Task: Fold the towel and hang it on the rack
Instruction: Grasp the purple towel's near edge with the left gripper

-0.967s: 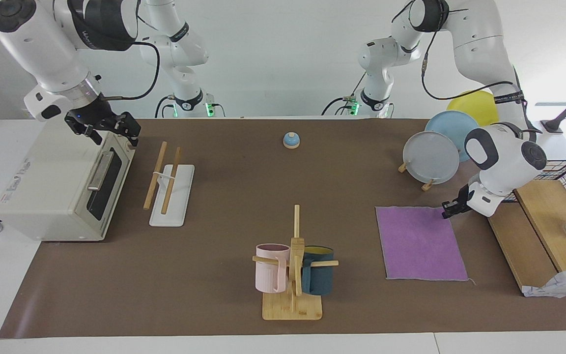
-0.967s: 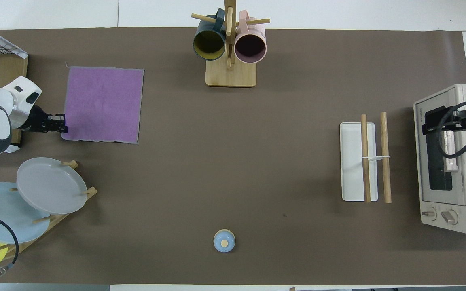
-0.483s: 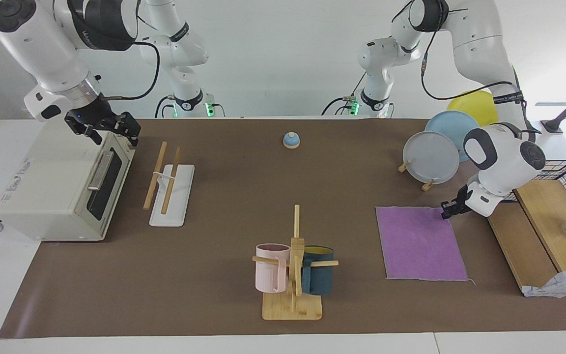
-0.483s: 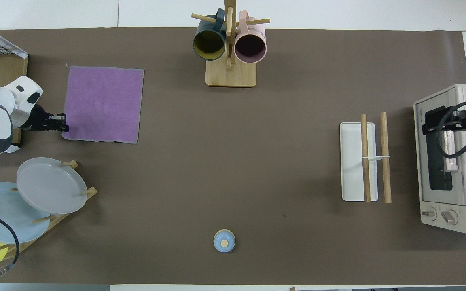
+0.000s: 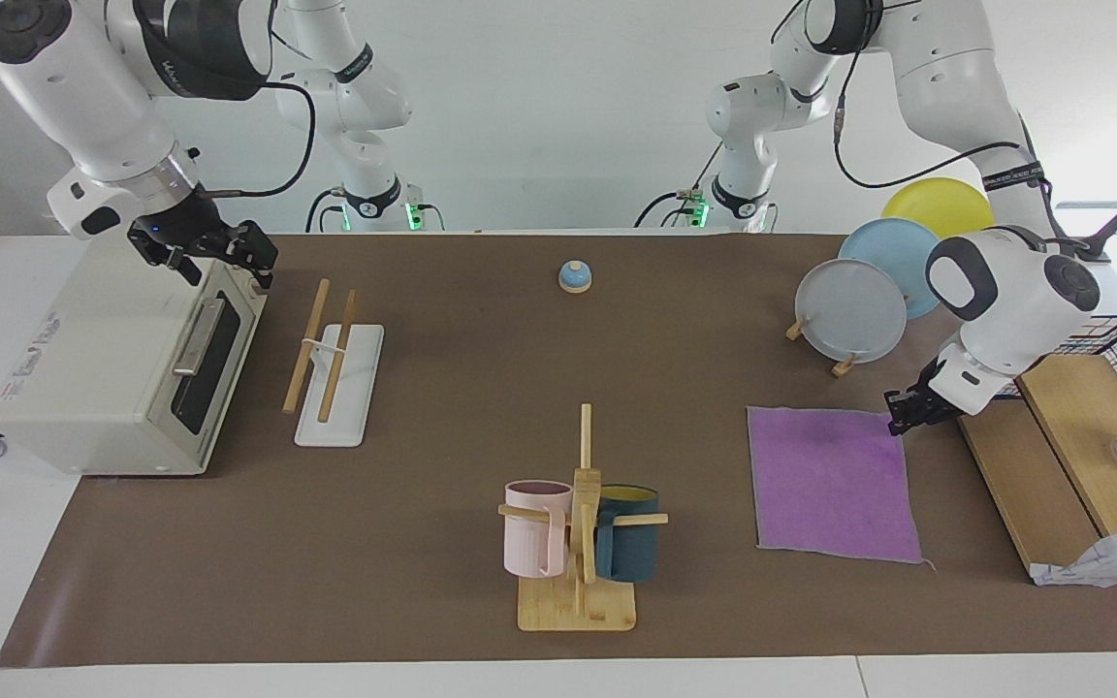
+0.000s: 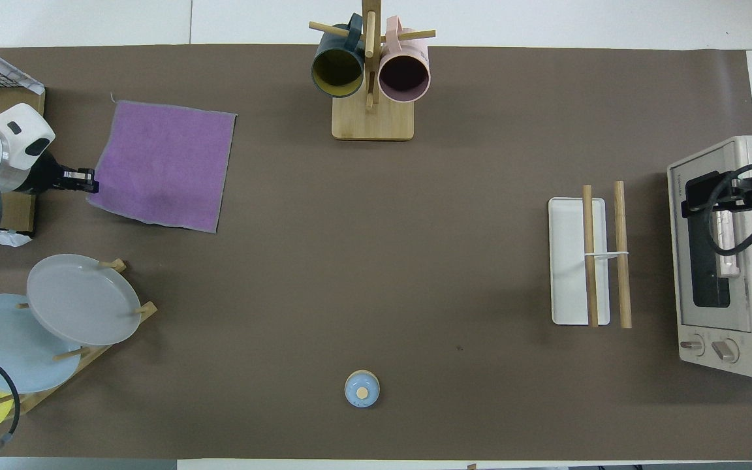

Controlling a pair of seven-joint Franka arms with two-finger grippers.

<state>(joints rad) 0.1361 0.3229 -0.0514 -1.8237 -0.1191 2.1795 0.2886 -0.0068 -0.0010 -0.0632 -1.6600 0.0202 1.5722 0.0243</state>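
Brown matting carries the towel (image 5: 832,483), flat at the left arm's end; soft, light cloth. The left gripper (image 5: 901,417) seemingly pinches its near corner. The right gripper (image 5: 214,254) is spread over the oven (image 5: 112,368).

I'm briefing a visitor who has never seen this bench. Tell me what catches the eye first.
The flat square purple towel at the left arm's end of the table stands out, with the left gripper shut on its corner. At the right arm's end, the right gripper hangs open over the cream toaster oven, beside the two-rod wooden rack on its white base.
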